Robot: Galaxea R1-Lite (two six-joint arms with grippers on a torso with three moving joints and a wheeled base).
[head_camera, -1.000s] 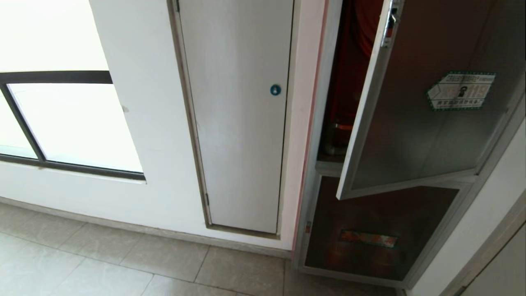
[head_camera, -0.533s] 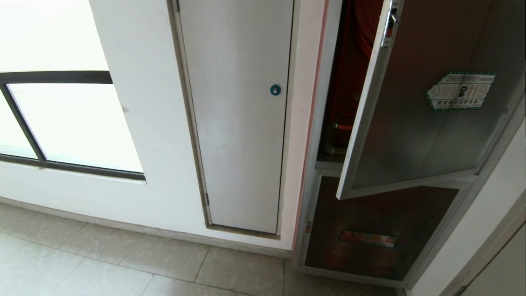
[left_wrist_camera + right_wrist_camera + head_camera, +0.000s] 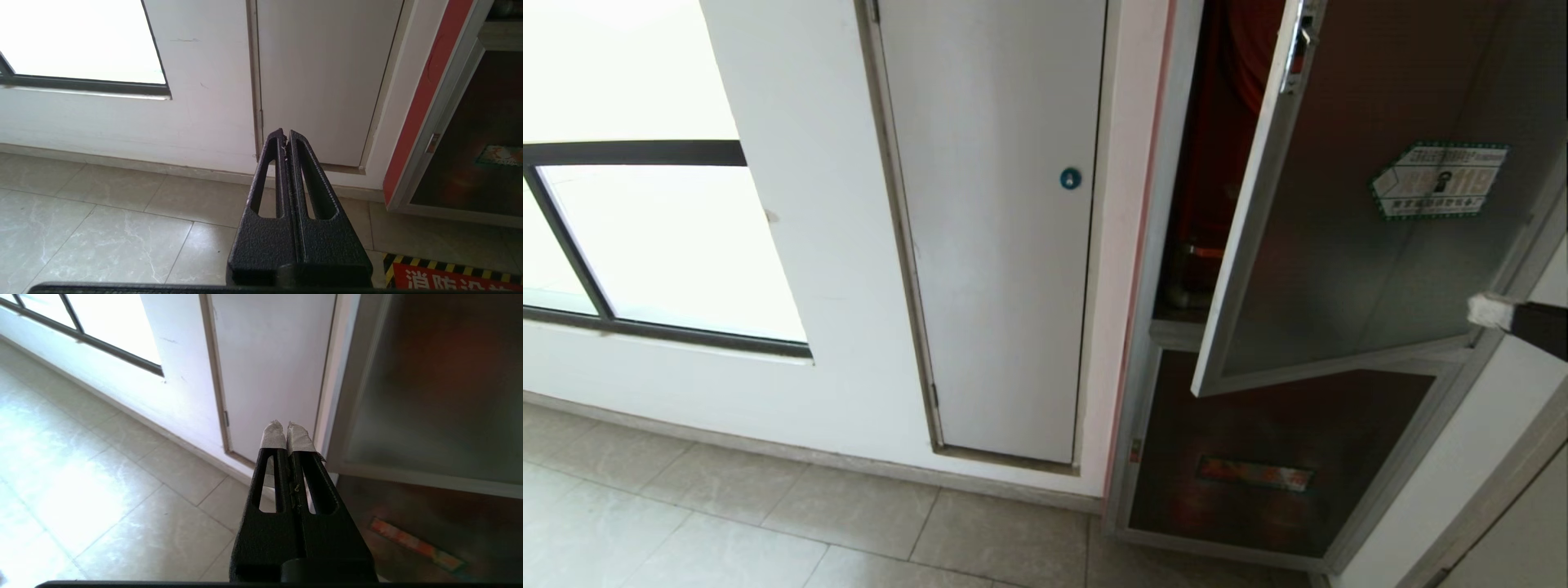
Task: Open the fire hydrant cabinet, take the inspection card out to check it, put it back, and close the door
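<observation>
While my right hand (image 3: 1485,311) is coming in at the right edge of the head view, its taped fingertips (image 3: 273,435) are pressed together, gripping nothing, just in front of the door's lower right corner. One fire hydrant cabinet (image 3: 1168,245) is sitting in the wall on the right, red interior showing. One door (image 3: 1347,245) is hanging ajar, swung out toward me, one green-edged sticker (image 3: 1437,181) on its glass and one small silver latch (image 3: 1297,51) near its top edge. One shorter dark panel (image 3: 1258,457) with an orange label is sitting below it, closed. Inspection card: can't see it. One plain grey-white door (image 3: 1005,245) with one blue lock (image 3: 1070,178) is standing left of the cabinet, one window (image 3: 662,245) further left. My left hand (image 3: 285,139) is hanging low over the tiled floor (image 3: 102,232), fingers together, empty. The open door is blocking most of the cabinet opening.
</observation>
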